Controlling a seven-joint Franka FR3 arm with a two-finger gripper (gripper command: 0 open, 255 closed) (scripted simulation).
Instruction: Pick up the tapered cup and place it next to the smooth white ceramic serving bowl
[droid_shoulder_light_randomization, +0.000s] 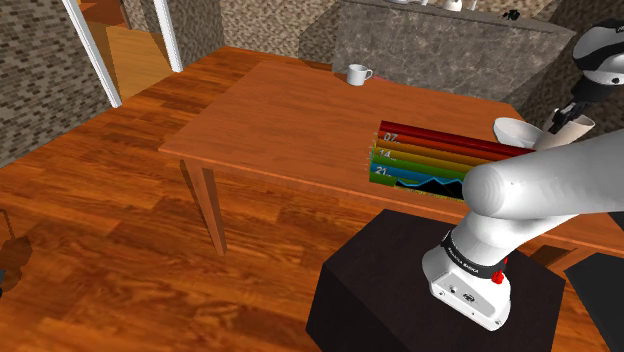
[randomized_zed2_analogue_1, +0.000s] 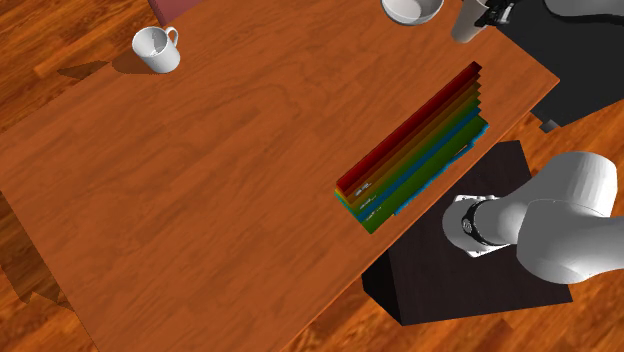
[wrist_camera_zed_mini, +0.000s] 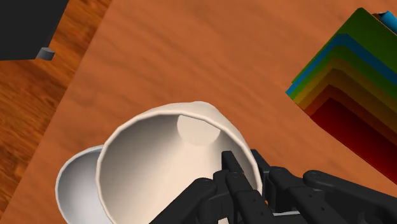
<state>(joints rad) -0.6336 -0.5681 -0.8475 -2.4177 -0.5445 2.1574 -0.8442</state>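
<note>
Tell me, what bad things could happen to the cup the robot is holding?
The cup hangs tilted, pinched at its rim by the gripper, so it might slip. It is right beside the bowl and could bump it if lowered carelessly. The table edge is close, so it could tumble off.

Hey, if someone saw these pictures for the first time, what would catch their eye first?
Most likely the rainbow-coloured stack near the wooden table's edge by the stand. Next, the cream tapered cup, clasped at its wall by the black gripper right beside the white bowl. A lone white mug sits at the table's far edge in the shoulder view.
</note>
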